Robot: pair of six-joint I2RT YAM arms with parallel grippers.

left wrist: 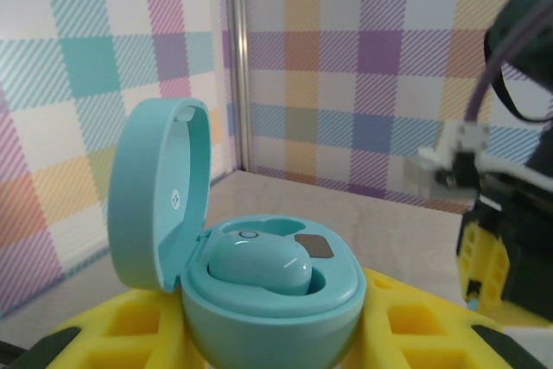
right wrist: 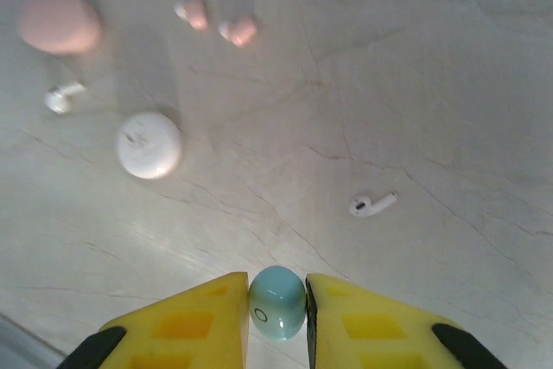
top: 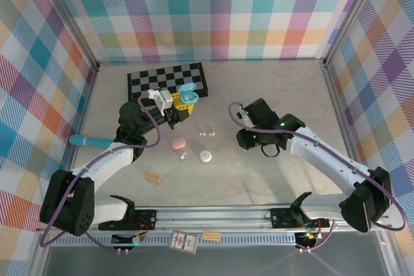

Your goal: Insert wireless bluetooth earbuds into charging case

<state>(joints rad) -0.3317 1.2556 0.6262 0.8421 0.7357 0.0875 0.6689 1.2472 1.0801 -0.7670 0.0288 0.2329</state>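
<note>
Reaching over the table, the left end effector, at 11 o'clock of centre, is clamped on an open blue charging case with one seated earbud inside. At 4 o'clock from it, the right end effector pinches a second blue earbud.

Left wrist: blue case base and left fingers cut off at 6 o'clock; dark arm at 3 o'clock is blurred. Right wrist: blue earbud wholly in frame at 6 o'clock; pink case at 10 and 2 pink earbuds at 11 are soft. Top view: white earbud too small to make out.
</note>
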